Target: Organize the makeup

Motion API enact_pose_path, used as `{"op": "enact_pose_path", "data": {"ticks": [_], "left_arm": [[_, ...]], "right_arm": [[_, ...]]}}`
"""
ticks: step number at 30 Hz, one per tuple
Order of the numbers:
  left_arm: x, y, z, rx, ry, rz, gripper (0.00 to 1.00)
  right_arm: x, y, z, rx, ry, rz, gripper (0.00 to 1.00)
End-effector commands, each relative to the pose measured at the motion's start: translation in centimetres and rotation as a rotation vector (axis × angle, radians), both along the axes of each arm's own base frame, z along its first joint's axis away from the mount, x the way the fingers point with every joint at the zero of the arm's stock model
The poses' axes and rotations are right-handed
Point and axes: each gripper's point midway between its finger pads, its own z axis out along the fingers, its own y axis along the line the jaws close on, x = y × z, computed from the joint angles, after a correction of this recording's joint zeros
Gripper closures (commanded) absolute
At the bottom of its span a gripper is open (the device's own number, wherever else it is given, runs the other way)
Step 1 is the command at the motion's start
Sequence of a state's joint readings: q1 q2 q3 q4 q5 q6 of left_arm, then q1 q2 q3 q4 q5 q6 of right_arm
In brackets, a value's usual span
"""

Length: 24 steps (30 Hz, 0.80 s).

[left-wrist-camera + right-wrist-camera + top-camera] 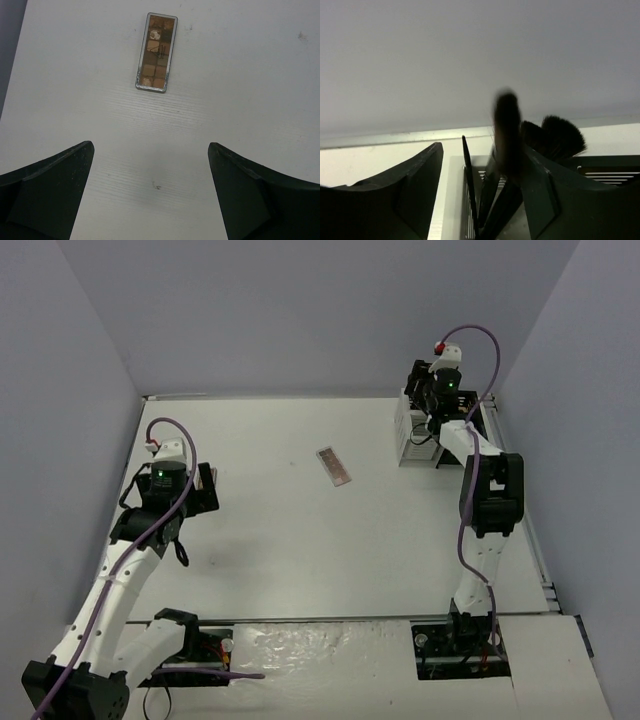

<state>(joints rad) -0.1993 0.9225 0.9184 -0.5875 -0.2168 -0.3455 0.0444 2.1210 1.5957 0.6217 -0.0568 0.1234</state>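
One flat rectangular palette (334, 466), brown-pink pans in a silver rim, lies mid-surface (250, 540) before the released left claw (150, 150). Black brushes (560, 137) stand in the white organizer (408, 430); the right claw (482, 150) is parted.

Parted jaws, blurred brush (507, 131), brushes (562, 135) in organizer (452, 200)

Flat on the white table (250, 540), near the middle and slanted a little: one long thin palette (156, 51) with small brown and pink squares, face up. Far away, at the back right, standing in a white slatted box (411, 435): black brushes (562, 136), fluffy dark tips up. In front, one blurry brush (507, 135). Beside it, a thin black stick (468, 175).
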Motion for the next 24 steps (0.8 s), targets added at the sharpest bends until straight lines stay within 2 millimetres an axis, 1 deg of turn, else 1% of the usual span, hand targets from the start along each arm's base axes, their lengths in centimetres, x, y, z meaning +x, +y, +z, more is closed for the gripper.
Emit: {"op": "enact_pose_path", "data": {"ticks": [1,2,3,7,9,10,11,13,15,18,20,23,24], "left_arm": [[1.2,-0.2,1.5,-0.037,-0.049,0.012,0.03],[1.2,-0.2,1.4,-0.038,-0.046,0.013,0.03],[1.2,-0.2,1.2,-0.036,-0.039,0.013,0.03],[1.6,-0.2,0.3,-0.02,0.003,0.005,0.03],[2.0,-0.1,-0.1,-0.005,0.024,0.003,0.03],[2.4,-0.3,-0.8,-0.008,0.052,-0.007,0.03],[2.8,-0.4,-1.3,-0.018,0.073,-0.013,0.03],[3.8,-0.6,-2.3,-0.043,0.11,-0.025,0.03],[4.6,-0.5,-2.7,-0.072,0.133,-0.026,0.03],[6.2,0.5,-4.2,-0.097,0.193,-0.007,0.05],[7.6,1.3,-5.2,-0.112,0.235,0.018,0.07],[9.7,2.3,-7.5,-0.159,0.309,0.03,0.09],[10.7,2.5,-8.1,-0.159,0.33,0.027,0.1]], "right_arm": [[-3.0,1.1,10.0,0.034,-0.131,0.062,0.23],[-3.6,1.1,10.0,0.035,-0.114,0.059,0.21],[-4.5,1.0,10.7,0.042,-0.112,0.052,0.18],[-9.3,0.8,14.7,0.083,-0.119,0.043,0.08],[-11.6,1.5,14.4,0.112,-0.076,0.071,0.04],[-13.3,1.6,16.3,0.121,-0.106,0.079,0.02],[-14.8,1.8,16.8,0.133,-0.112,0.096,0.01],[-17.9,2.5,17.1,0.158,-0.113,0.133,0.0],[-20.8,2.9,16.5,0.18,-0.107,0.16,0.0],[-24.3,3.9,15.0,0.246,-0.109,0.213,0.0],[-25.7,4.6,13.1,0.296,-0.095,0.24,0.0],[-27.6,5.9,12.4,0.325,-0.108,0.283,0.0],[-28.0,6.3,11.7,0.323,-0.101,0.288,0.0]]}}
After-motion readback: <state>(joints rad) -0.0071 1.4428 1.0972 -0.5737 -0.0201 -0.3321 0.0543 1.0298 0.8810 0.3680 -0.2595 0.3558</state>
